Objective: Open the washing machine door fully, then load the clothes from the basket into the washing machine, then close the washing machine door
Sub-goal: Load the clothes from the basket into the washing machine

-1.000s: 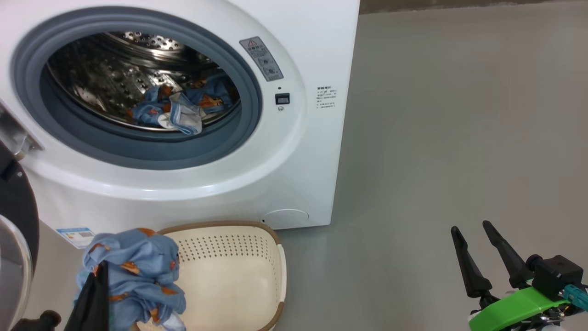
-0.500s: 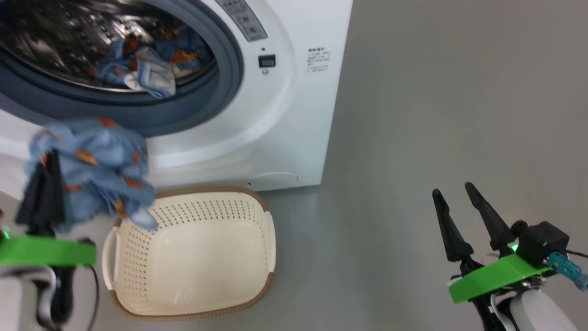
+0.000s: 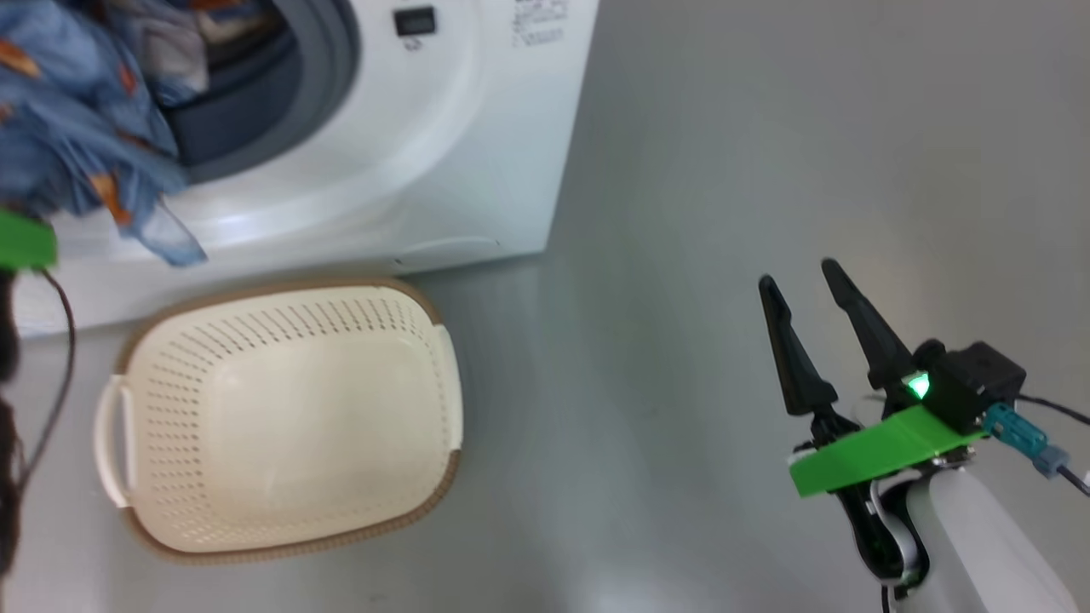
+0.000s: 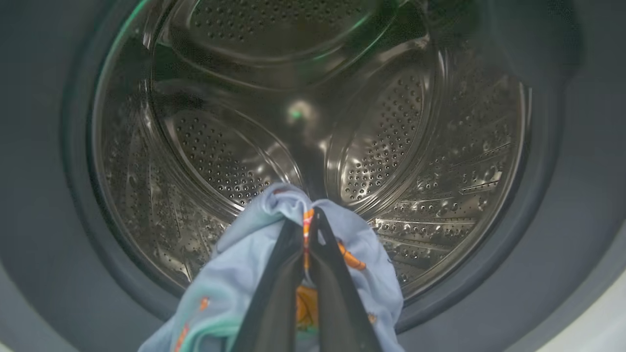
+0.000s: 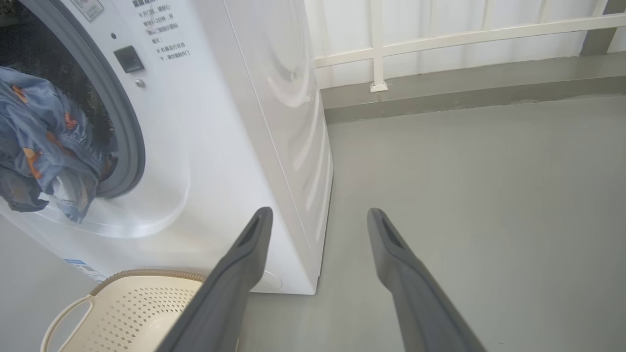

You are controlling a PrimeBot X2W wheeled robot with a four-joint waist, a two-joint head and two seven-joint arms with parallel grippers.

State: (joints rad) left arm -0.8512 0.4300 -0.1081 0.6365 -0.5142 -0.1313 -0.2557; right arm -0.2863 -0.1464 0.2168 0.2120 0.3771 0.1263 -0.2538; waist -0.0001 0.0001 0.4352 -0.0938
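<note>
My left gripper (image 4: 309, 215) is shut on a light blue garment of the clothes (image 4: 244, 264) with orange motifs. It holds the garment in front of the washing machine's steel drum (image 4: 391, 122). In the head view that garment (image 3: 77, 145) hangs before the grey gasket (image 3: 328, 77) of the white washing machine (image 3: 443, 170), and more fabric (image 3: 179, 51) lies inside. The cream basket (image 3: 281, 426) on the floor below holds nothing. My right gripper (image 3: 797, 274) stands open over the floor, well right of the basket. The washing machine door is out of view.
Grey floor (image 3: 724, 128) stretches to the right of the machine. A white railing (image 5: 440, 34) runs along the far wall behind it. A dark cable (image 3: 60, 375) hangs from my left arm beside the basket's left handle (image 3: 115, 443).
The head camera has tilted down and right. My left gripper has lifted the garment out of the basket up to the drum opening. The right gripper stays open.
</note>
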